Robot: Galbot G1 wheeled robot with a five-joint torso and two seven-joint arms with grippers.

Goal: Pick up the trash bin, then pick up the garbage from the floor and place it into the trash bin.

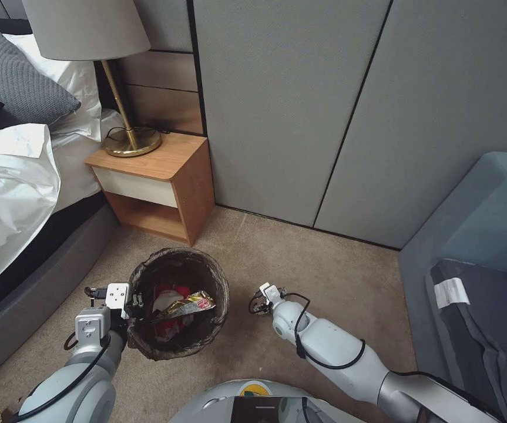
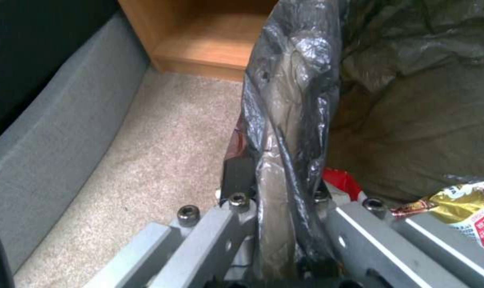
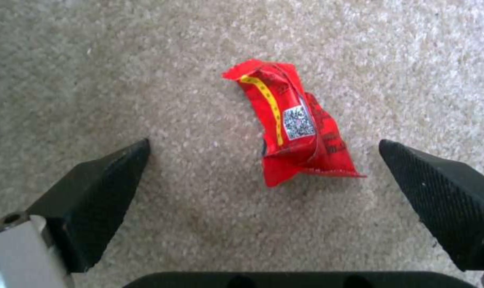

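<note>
The left pincer (image 1: 133, 305) is pinching the near-left rim of the trash bin (image 1: 178, 302), with one finger (image 2: 238, 176) outside and the other inside the wall, so that the dark bag liner (image 2: 289, 120) folded over the rim is clamped between them. The bin sits in front of the robot on the beige carpet (image 1: 323, 276), and inside it lie a gold foil wrapper (image 1: 185, 305) with a red label and a red-and-white snack packet (image 1: 168, 299) beneath it. The right pincer (image 1: 259, 302) is spread wide, pointed down at the carpet just to the right of the bin and holding nothing. In the right wrist view its two black fingertips (image 3: 98, 192) stand well apart on either side of a crumpled red snack packet (image 3: 295, 124), which lies flat on the carpet between and slightly ahead of them, touched by neither. Beyond the bin stands a wooden nightstand (image 1: 159, 182) with a brass lamp (image 1: 124, 117) on its top, set against a grey panelled wall (image 1: 335, 106). A bed (image 1: 18, 176) with white sheets and a grey pillow lies to the left, and a grey-blue sofa (image 1: 482, 247) stands on the right.
</note>
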